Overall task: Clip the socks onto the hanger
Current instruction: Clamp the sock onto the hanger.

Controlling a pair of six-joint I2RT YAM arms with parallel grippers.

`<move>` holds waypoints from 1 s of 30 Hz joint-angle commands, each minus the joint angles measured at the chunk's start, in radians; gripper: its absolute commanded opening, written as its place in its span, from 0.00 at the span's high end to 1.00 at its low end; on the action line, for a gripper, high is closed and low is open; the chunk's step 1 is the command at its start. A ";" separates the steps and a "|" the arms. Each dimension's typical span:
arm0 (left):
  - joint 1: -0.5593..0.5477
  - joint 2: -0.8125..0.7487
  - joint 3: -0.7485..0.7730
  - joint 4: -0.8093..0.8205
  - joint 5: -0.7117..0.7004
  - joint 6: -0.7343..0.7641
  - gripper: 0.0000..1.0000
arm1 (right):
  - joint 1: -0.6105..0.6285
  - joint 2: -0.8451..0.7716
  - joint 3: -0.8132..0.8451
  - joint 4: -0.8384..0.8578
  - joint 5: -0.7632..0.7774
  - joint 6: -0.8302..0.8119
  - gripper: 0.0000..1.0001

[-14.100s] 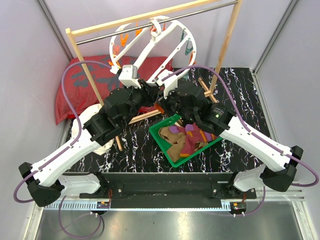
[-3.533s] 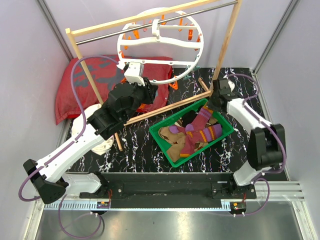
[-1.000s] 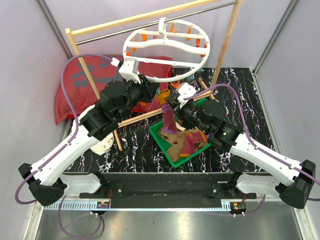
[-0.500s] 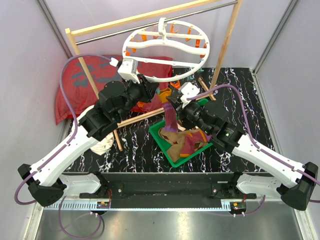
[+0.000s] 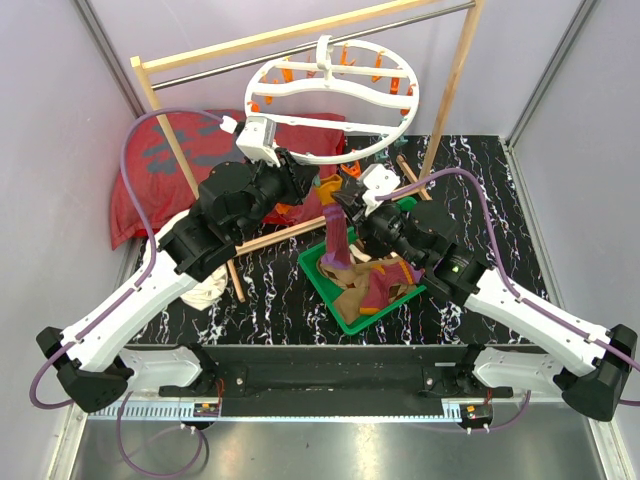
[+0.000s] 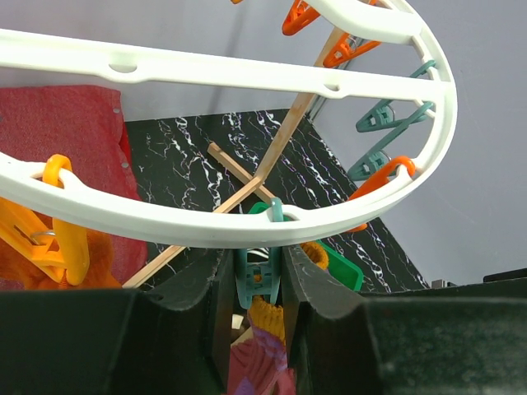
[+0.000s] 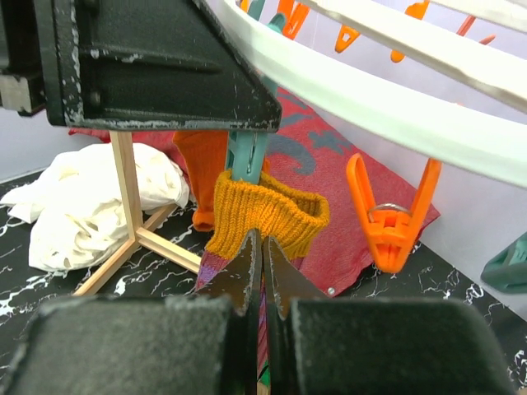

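The white ring hanger (image 5: 400,122) hangs from the rack bar; its rim (image 6: 165,224) crosses the left wrist view. My left gripper (image 5: 318,188) (image 6: 255,267) is shut on a teal clip (image 6: 262,284) under that rim. My right gripper (image 5: 347,203) (image 7: 263,247) is shut on a purple striped sock (image 5: 338,243) just below its orange-yellow cuff (image 7: 265,206). The cuff sits directly under the teal clip (image 7: 247,156), and the clip's tip reaches into it. Whether the clip bites the cuff I cannot tell. An orange sock (image 7: 200,169) hangs behind. More socks (image 5: 378,285) lie in the green basket (image 5: 345,318).
The wooden-post rack (image 5: 160,112) with its metal bar spans the back, its floor braces (image 7: 136,239) under the hanger. A white cloth (image 5: 200,288) lies at left, a red cushion (image 5: 150,170) behind it. Orange clips (image 7: 391,222) dangle from the ring.
My right gripper has lifted the purple sock slightly up toward the hanger's rim. The left arm and the hanger have stayed put.
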 commanded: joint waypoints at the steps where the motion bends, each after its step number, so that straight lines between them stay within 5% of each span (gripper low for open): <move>1: -0.004 0.006 0.005 0.000 0.002 -0.013 1.00 | 0.007 -0.006 0.052 0.084 0.007 -0.008 1.00; 10: -0.004 0.006 0.011 -0.009 0.008 -0.018 0.98 | 0.007 0.019 0.079 0.108 0.004 -0.016 1.00; 16: -0.003 -0.010 0.007 -0.008 -0.005 -0.015 0.57 | 0.007 0.028 0.084 0.114 -0.004 -0.011 1.00; 17: -0.004 -0.011 0.005 -0.008 -0.009 -0.012 0.43 | 0.008 0.028 0.086 0.116 -0.005 -0.010 1.00; 20: -0.003 -0.019 0.005 -0.005 -0.035 -0.004 0.27 | 0.008 0.028 0.090 0.108 -0.010 -0.002 0.98; 23: -0.001 -0.019 0.007 -0.003 -0.057 0.016 0.25 | 0.007 0.022 0.089 0.085 -0.010 0.013 0.80; 24: -0.001 -0.017 0.007 -0.003 -0.066 0.020 0.24 | 0.007 0.019 0.087 0.072 -0.004 0.024 0.66; 30: 0.048 -0.011 0.008 -0.008 -0.057 0.023 0.25 | 0.007 -0.040 0.037 0.000 0.068 0.095 0.42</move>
